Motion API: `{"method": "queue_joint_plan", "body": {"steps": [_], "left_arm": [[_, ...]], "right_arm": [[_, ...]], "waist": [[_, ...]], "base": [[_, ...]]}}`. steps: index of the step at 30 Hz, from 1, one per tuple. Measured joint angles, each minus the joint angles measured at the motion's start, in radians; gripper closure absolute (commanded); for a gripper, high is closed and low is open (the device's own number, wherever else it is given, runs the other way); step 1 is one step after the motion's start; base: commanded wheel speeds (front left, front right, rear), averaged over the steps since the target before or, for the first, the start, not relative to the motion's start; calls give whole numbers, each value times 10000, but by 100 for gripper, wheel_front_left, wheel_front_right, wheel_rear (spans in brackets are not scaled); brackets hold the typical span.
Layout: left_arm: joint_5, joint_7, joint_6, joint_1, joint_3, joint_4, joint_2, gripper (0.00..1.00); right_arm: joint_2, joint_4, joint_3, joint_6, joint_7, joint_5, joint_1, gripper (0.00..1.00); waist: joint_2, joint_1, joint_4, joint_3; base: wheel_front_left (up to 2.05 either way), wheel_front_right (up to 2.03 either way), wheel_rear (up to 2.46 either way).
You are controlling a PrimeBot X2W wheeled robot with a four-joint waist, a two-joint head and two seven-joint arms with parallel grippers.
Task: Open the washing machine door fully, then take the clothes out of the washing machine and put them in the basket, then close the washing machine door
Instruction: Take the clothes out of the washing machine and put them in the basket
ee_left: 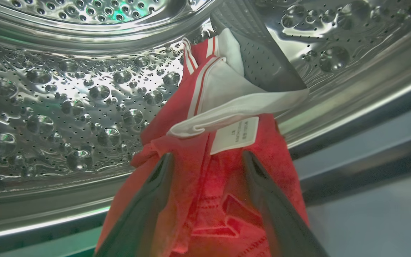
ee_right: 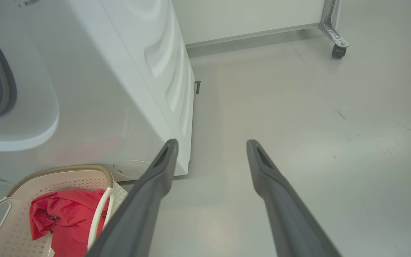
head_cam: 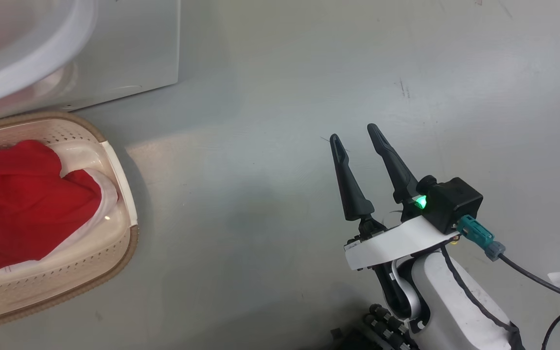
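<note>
In the left wrist view I look into the washing machine's steel drum [ee_left: 66,100]. A red garment with white parts and a white label [ee_left: 198,107] lies there. My left gripper [ee_left: 208,155] is open, its two fingers straddling the red cloth without pinching it. More red clothes [head_cam: 27,199] lie in the cream basket [head_cam: 119,180] on the floor in front of the white washing machine [head_cam: 129,48]. My right gripper [head_cam: 353,132] hangs open and empty over bare floor, well to the right of the basket. The right wrist view shows the basket [ee_right: 62,169] and the machine [ee_right: 120,89] to its left. The washing machine door is out of view.
Grey floor stretches to the right of the machine and basket. A metal frame on a caster [ee_right: 337,50] stands by the far wall. A black cable [head_cam: 528,272] trails from my right wrist.
</note>
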Motion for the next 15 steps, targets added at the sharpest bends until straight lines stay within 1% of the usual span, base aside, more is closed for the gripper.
{"method": "queue_joint_plan", "body": {"steps": [2,6,7,8,9,10,15], "left_arm": [[0,88,0,-95,-23,119,2,0],[-2,192,0,-245,-75,290,-4,0],[-4,245,0,-275,-79,311,-12,6],[-4,270,0,-327,-84,357,-17,40],[-4,297,0,-365,-94,399,-25,65],[-4,297,0,-399,-105,437,-35,100],[-6,345,0,-487,-184,556,-119,100]], "right_arm": [[0,-2,2,-56,0,0,-2,0],[0,-15,2,-58,0,0,-13,0],[0,-19,2,-58,0,0,-21,0],[0,-21,4,-58,0,0,-40,0],[-2,-23,4,-59,0,0,-67,0],[0,-31,4,-59,0,0,-94,0],[-2,-48,4,-61,0,0,-175,0]], "waist": [[-1,0,0,24],[0,0,5,68],[0,0,7,77],[0,0,9,86],[0,0,11,93],[0,0,15,100],[0,-1,36,111]], "base": [[0,0,0],[0,0,0],[0,0,0],[0,0,0],[0,0,0],[0,0,0],[0,0,0]]}}
